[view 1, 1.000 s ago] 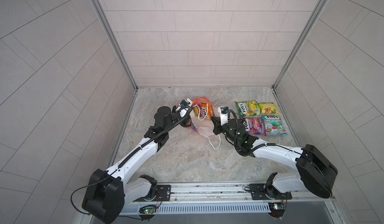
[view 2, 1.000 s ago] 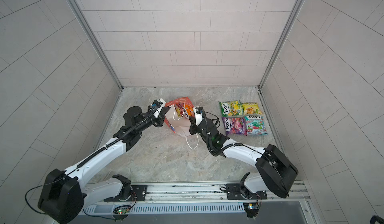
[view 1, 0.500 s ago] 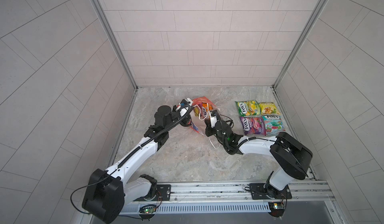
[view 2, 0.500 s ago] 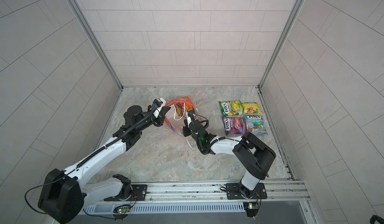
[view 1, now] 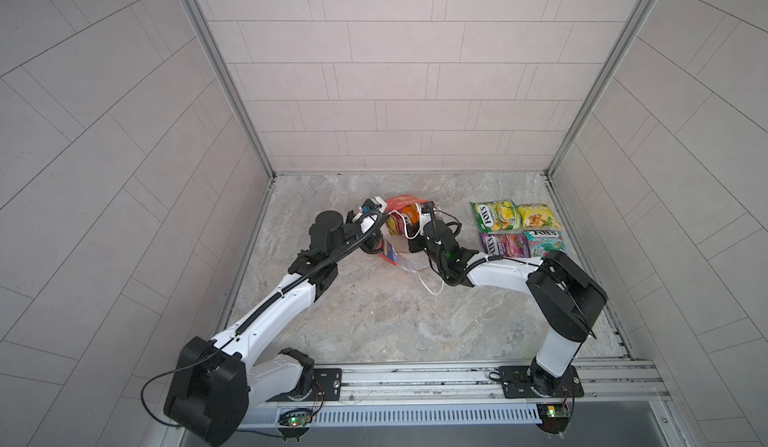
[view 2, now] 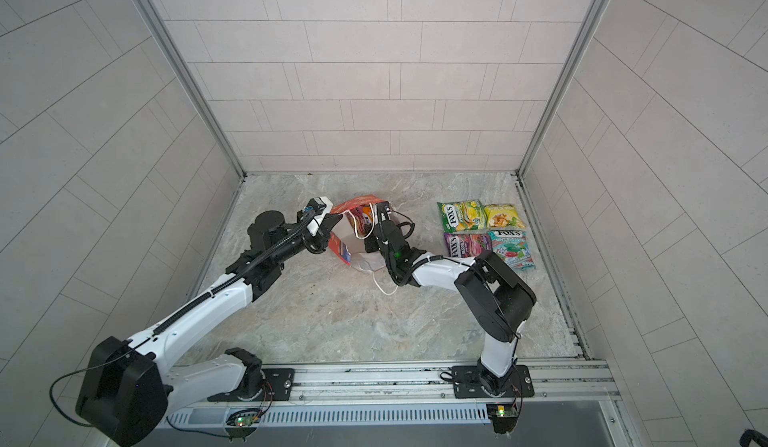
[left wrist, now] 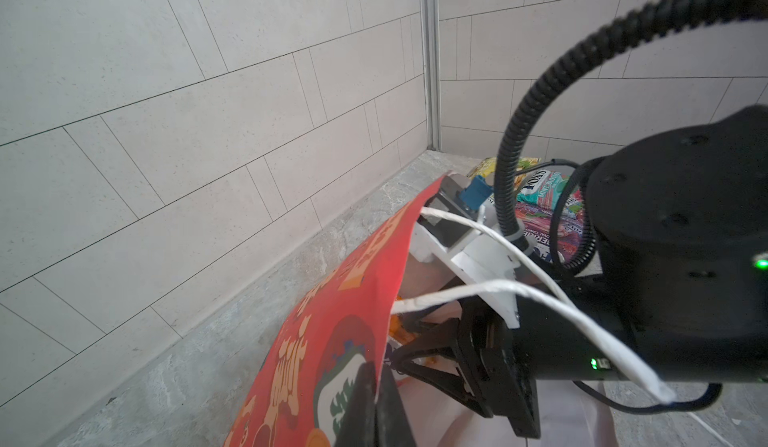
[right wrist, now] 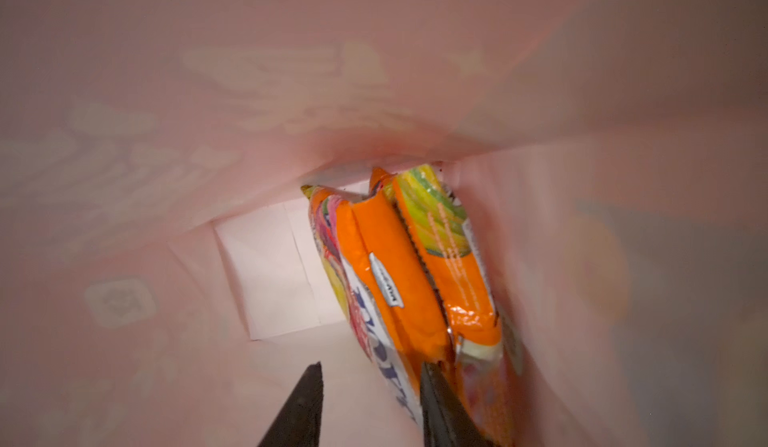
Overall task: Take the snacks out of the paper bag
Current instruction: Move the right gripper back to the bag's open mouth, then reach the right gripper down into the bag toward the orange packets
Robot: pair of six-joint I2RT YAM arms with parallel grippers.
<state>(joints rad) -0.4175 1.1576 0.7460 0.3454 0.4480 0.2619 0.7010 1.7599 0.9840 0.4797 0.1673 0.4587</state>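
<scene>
The red paper bag (view 1: 398, 203) (view 2: 352, 207) lies tilted at the table's middle, its mouth toward the right arm. My left gripper (left wrist: 376, 367) (view 1: 381, 227) is shut on the bag's red rim (left wrist: 332, 320) and holds the mouth apart. My right gripper (right wrist: 371, 368) (view 1: 411, 235) is inside the bag's white interior, open. One of its fingers (right wrist: 436, 399) rests against the nearer of two orange snacks (right wrist: 386, 266) standing on edge beside the second (right wrist: 453, 258). Four more snacks lie at the right: green (view 1: 494, 215), yellow (view 1: 538, 216), purple (view 1: 503, 244), teal (view 1: 544, 243).
A white cord handle (view 1: 428, 283) trails from the bag onto the marble table (view 1: 374, 320). Tiled walls close the back and both sides. A metal rail (view 1: 415, 378) with both arm bases runs along the front edge.
My right gripper has pushed from the bag's mouth deeper inside and opened its jaws. The right arm's elbow has swung up. The left gripper has kept its hold on the rim.
</scene>
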